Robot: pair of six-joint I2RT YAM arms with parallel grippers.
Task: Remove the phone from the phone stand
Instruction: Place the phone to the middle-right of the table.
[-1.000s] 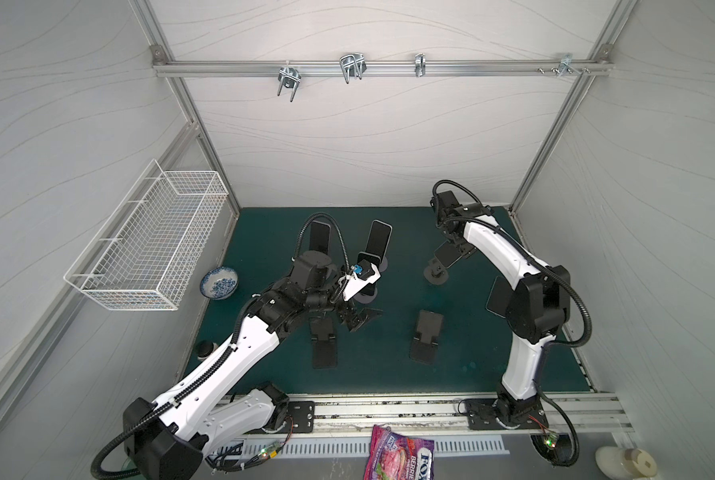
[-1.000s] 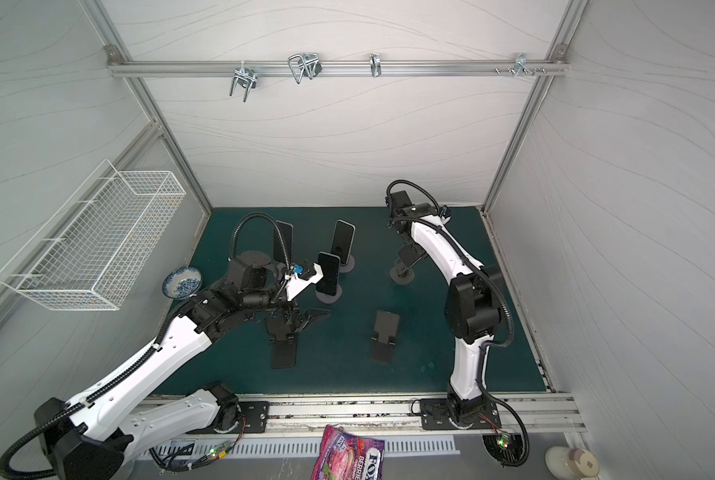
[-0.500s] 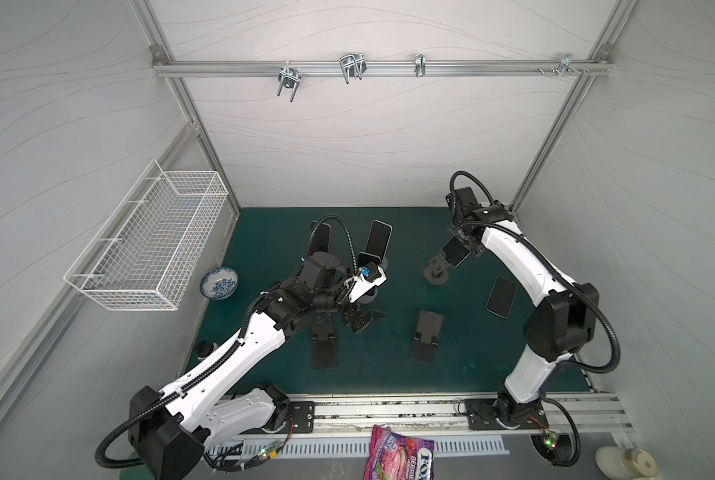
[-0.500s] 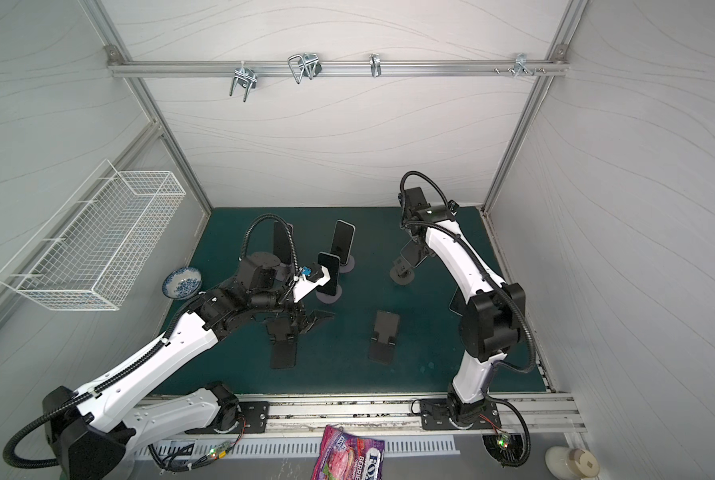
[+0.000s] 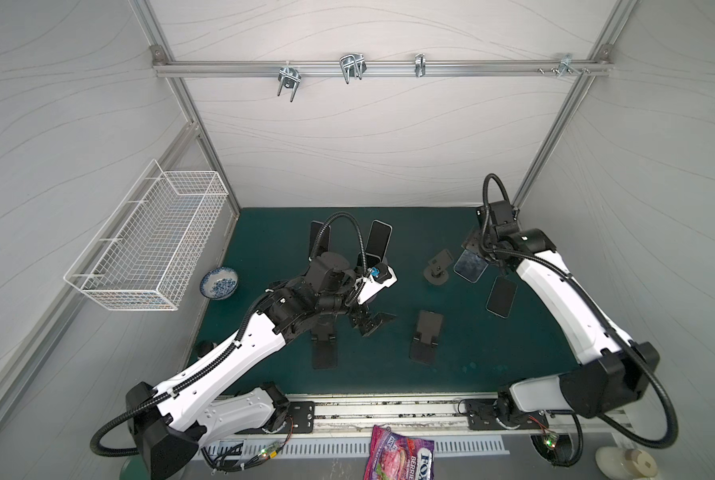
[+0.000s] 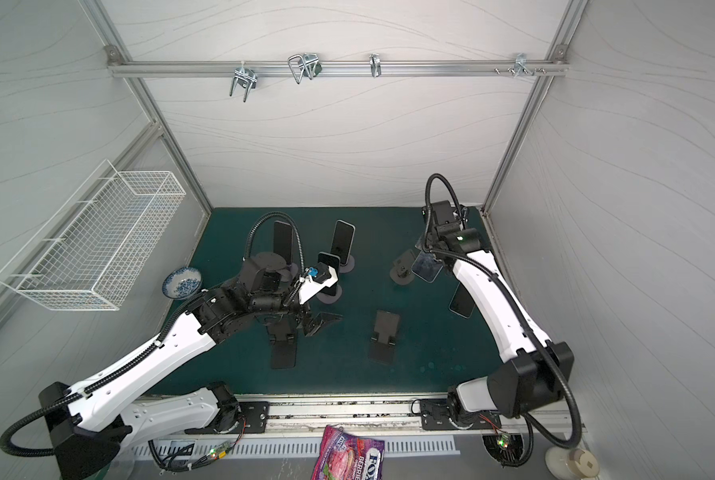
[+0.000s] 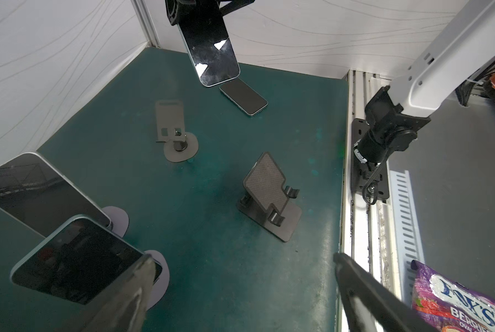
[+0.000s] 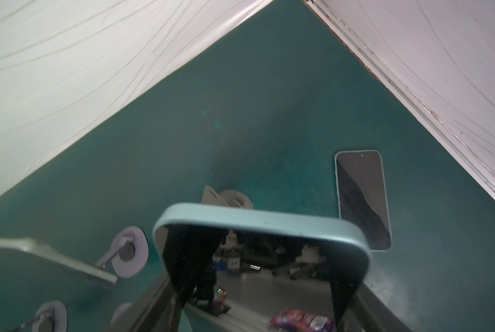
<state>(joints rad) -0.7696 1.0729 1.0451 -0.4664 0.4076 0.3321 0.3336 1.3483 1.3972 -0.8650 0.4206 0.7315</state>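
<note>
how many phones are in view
5. Three on stands: rear phone, middle phone, front phone. Held phone in the right gripper. Flat phone on the mat beside it. The left arm may hide more.

The left arm [image 5: 239, 349] and the right arm [image 5: 555, 291] have white shells, black joints and ribbed black cables.

Enclosure: white panel walls [image 5: 368, 145] with faint wavy lines on the left, far and right sides, joined by aluminium posts [image 5: 560, 124].
Far wall: horizontal aluminium rail [image 5: 493, 68] carrying several metal hooks [image 5: 351, 68].
Left wall: white wire basket [image 5: 152, 245], mounted above the floor.
Floor: dark teal mat [image 5: 493, 353], a few pale spots toward the near right.
Near edge: metal track [image 5: 389, 411], then a white slotted strip [image 5: 326, 448].
Lighting even, diffuse.
</note>
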